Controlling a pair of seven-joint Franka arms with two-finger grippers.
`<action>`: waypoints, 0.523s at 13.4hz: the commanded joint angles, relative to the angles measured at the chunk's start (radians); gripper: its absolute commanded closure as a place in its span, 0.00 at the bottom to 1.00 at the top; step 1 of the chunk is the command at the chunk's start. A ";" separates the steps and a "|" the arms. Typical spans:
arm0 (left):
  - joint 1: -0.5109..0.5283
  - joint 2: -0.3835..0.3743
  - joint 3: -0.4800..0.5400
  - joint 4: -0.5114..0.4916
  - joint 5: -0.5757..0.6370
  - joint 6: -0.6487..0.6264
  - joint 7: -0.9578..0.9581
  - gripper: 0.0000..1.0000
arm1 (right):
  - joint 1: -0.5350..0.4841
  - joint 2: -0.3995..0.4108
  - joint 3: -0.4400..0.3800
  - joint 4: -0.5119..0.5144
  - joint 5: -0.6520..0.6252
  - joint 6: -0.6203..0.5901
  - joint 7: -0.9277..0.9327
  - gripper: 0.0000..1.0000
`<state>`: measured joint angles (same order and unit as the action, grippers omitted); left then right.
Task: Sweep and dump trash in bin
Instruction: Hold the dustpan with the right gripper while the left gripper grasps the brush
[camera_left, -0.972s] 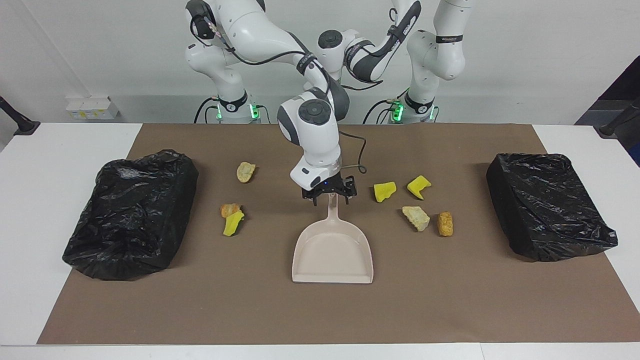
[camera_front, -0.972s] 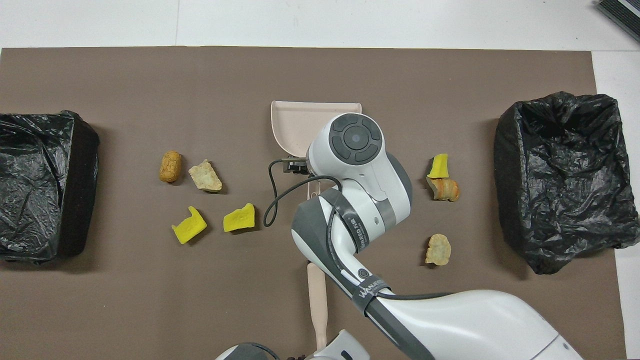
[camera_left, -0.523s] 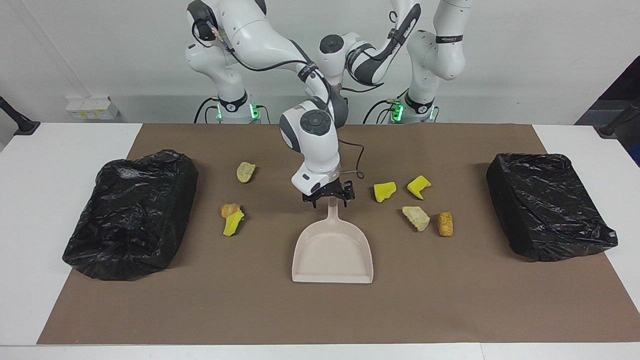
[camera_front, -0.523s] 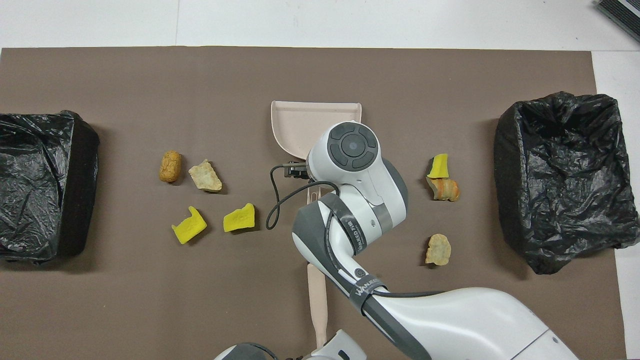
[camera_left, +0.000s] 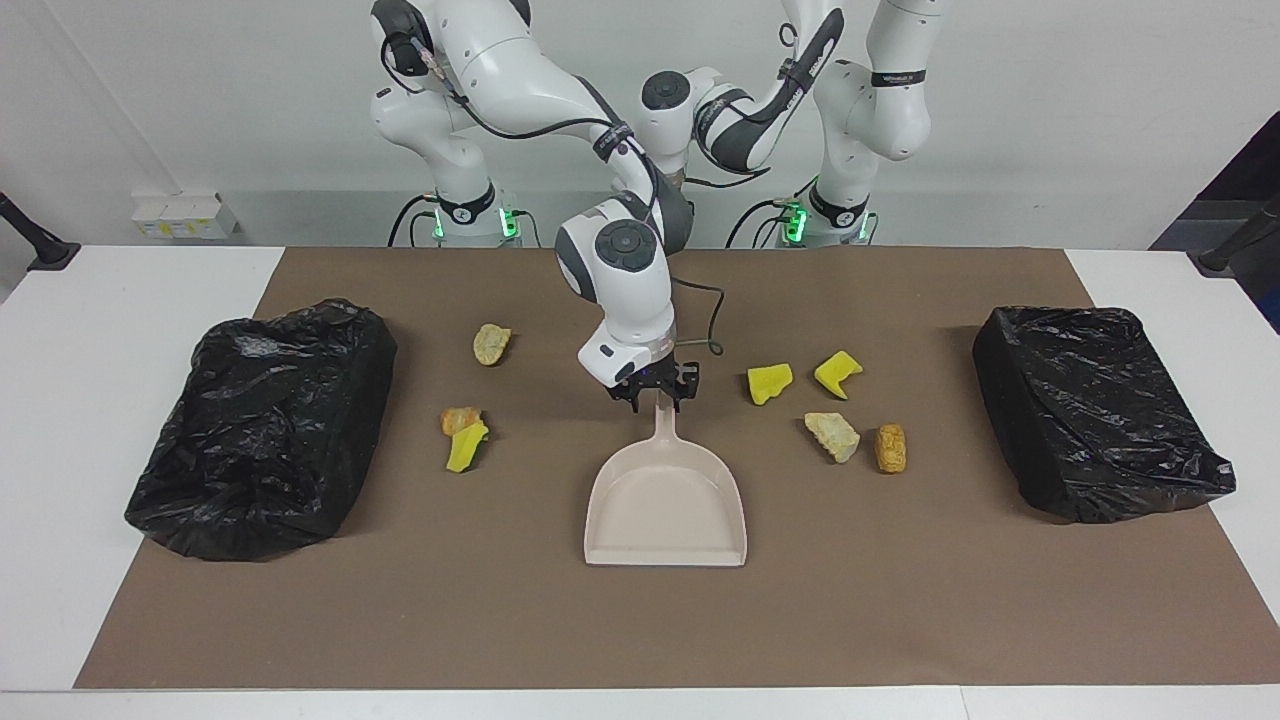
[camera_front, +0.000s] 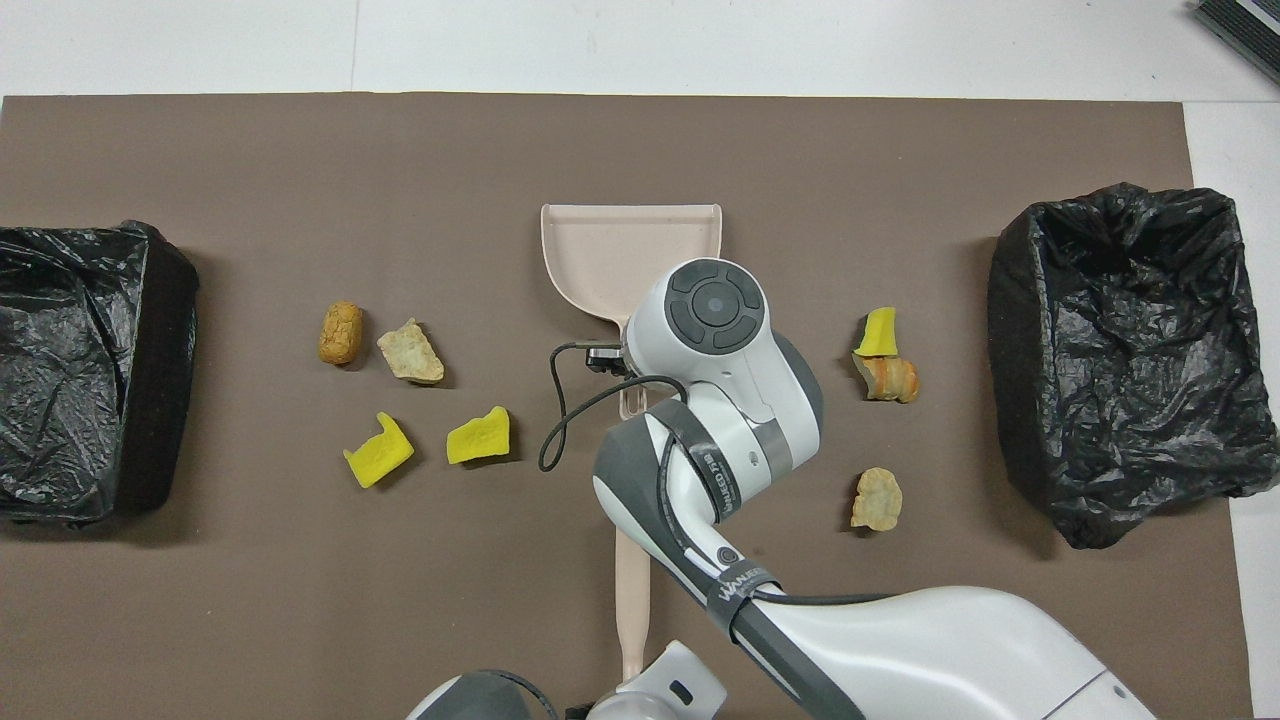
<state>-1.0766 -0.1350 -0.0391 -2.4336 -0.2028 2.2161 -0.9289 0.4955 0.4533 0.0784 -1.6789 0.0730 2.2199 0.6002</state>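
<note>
The beige dustpan (camera_left: 665, 510) lies flat mid-mat with its handle pointing toward the robots; it also shows in the overhead view (camera_front: 620, 250). My right gripper (camera_left: 657, 400) is open, low over the handle's end, with a finger on each side. Several trash chunks lie on the mat. Four of them, yellow (camera_left: 769, 383), yellow (camera_left: 838, 374), beige (camera_left: 832, 436) and orange-brown (camera_left: 890, 447), lie toward the left arm's end. Three (camera_left: 466, 440) (camera_left: 491, 344) lie toward the right arm's end. My left gripper (camera_front: 640, 700) is at the mat's edge nearest the robots, where a pale beige stick (camera_front: 630, 590) meets it.
Two bins lined with black bags stand at the mat's ends, one at the right arm's end (camera_left: 265, 430) and one at the left arm's end (camera_left: 1095, 410). The stick's other end is hidden under my right arm.
My right gripper has drawn back along the dustpan handle toward the robots, sunk lower, and its fingers have narrowed around the handle's end. The left arm has shifted slightly.
</note>
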 joint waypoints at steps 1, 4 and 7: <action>0.093 -0.026 0.005 0.059 0.083 -0.136 0.027 1.00 | -0.002 -0.025 0.001 -0.018 0.021 0.020 -0.022 1.00; 0.211 -0.067 0.005 0.062 0.141 -0.213 0.057 1.00 | -0.014 -0.056 0.000 -0.018 0.014 -0.009 -0.039 1.00; 0.343 -0.066 0.005 0.073 0.170 -0.217 0.108 1.00 | -0.076 -0.129 0.001 -0.007 0.011 -0.130 -0.184 1.00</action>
<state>-0.8066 -0.1865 -0.0250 -2.3687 -0.0634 2.0260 -0.8472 0.4667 0.3963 0.0725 -1.6737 0.0728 2.1626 0.5266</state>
